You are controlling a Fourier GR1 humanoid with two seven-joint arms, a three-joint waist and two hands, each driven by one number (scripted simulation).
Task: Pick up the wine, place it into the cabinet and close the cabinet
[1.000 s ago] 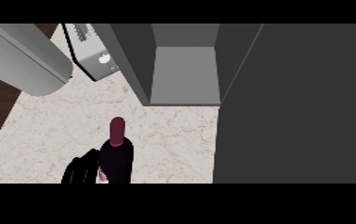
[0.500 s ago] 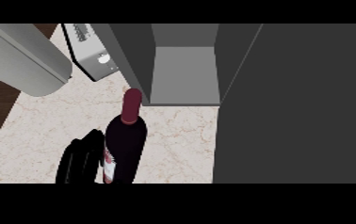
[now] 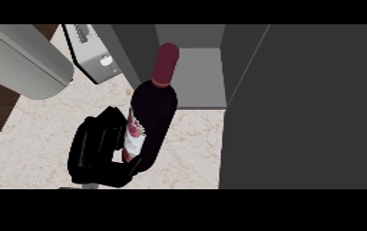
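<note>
Wine bottle (image 3: 149,123), held tilted above the counter (image 3: 43,128) before the open cabinet (image 3: 193,77), is likely heavy, slick, breakable glass, so my left hand's (image 3: 97,152) fingers curl round its wide lower body

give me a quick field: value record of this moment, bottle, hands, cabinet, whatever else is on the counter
bottle: wine bottle, dark glass, red cap, lifted and tilted toward the cabinet
left hand: left hand, fingers curled round the bottle's lower body
right hand: not in view
cabinet: cabinet, open, grey interior shows nothing inside
cabinet door: cabinet door, dark panel at the right
counter: counter, pale marble
other: silver appliance, upper left
</note>
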